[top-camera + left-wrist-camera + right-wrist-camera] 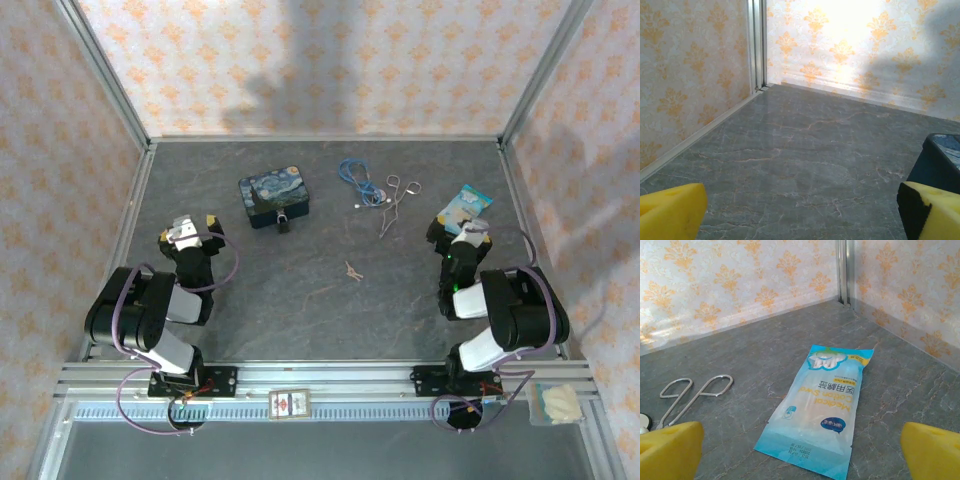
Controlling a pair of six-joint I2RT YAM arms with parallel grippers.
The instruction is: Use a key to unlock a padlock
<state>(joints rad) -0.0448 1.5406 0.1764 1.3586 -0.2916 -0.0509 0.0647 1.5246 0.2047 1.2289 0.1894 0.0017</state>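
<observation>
Both pincers gape wide and hold nothing: the left gripper (pixel 800 212) at near left, the right gripper (pixel 800 452) at near right. Mid-table lies the key (pixel 351 270), thin and pale tan, its long axis running near-right to far-left; which end is the head is too small to tell. Farther and to the left, the padlock (pixel 283 222), tiny and dark, touches the near edge of the tin (pixel 274 195); its shackle is hard to make out.

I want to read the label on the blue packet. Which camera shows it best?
Right wrist: the blue packet lies flat, whole and close, its print readable. The top external view shows it small and far off, its near end by the right gripper, with the print too small to read.
</observation>
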